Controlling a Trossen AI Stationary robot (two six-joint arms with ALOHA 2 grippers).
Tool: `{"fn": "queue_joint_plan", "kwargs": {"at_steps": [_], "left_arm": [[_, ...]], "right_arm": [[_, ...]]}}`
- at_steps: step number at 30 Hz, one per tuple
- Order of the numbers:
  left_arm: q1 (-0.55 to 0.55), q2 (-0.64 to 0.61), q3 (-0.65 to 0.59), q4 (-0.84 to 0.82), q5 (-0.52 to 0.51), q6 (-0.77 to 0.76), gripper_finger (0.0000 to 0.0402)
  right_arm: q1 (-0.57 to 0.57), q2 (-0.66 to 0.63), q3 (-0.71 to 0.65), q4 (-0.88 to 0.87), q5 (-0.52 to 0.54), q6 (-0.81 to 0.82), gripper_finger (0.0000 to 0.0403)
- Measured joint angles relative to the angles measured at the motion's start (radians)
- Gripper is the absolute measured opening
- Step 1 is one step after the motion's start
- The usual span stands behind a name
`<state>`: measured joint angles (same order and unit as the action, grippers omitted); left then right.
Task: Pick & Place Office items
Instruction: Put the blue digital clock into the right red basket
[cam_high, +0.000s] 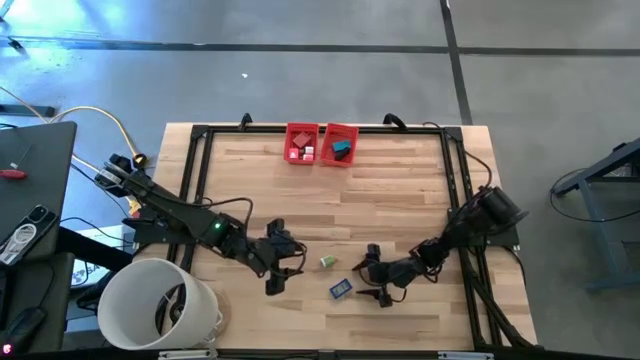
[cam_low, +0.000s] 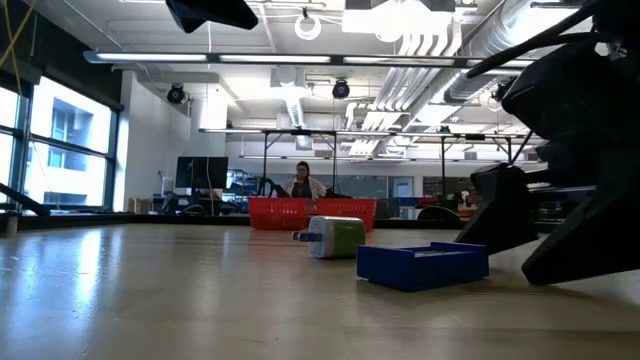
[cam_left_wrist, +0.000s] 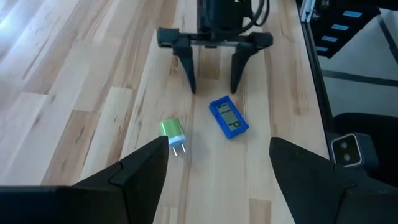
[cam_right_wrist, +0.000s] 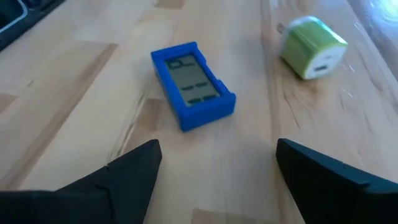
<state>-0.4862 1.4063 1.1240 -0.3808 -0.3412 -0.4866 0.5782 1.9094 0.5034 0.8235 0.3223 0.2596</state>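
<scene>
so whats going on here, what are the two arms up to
Two robot arms are sorting small office items on a wooden table. A blue piece and a green plug adapter lie loose near the front edge, between the arms. The right gripper is open and low beside the blue piece, facing it; the left gripper is open on the other side. Neither holds anything. Two red bins at the far edge already hold a few small pieces.
</scene>
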Motion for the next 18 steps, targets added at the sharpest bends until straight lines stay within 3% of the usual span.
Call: {"fn": "queue_joint_plan", "kwargs": {"at_steps": [18], "left_arm": [[-0.009,0.0,0.001,0.03,0.001,-0.007,0.0271]], "right_arm": [[-0.08,0.05,0.106,0.0,-0.18,-0.133,0.0313]]}}
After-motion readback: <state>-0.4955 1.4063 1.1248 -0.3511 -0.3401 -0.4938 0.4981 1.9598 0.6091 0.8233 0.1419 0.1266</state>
